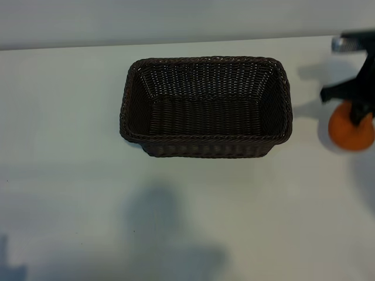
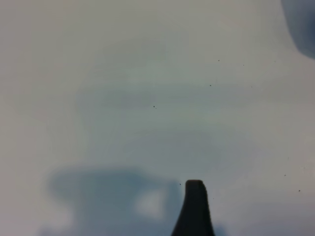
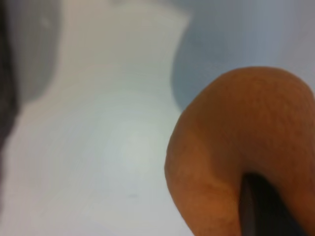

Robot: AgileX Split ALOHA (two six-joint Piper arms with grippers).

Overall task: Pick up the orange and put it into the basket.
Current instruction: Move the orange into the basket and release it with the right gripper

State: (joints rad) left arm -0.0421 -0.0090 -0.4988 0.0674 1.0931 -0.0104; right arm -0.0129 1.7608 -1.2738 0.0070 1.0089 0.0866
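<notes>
Now | right gripper (image 1: 355, 112) clamped on orange (image 1: 350, 132) | left gripper (image 2: 195, 209) spread wide, empty

R arm: comes in at the far right edge of the exterior view, upper right of frame. My R gripper (image 1: 357, 114) points straight down, dark fingers clamped on the orange (image 1: 350, 130). In the R wrist view one finger (image 3: 263, 209) presses into the fruit's skin, lower right of frame; fruit fills that corner.

L arm: not in the exterior view. L wrist view shows only one dark fingertip (image 2: 194, 209) at bottom centre of frame, angled down and forward. L gripper jaws stand wide, nothing between them.
</notes>
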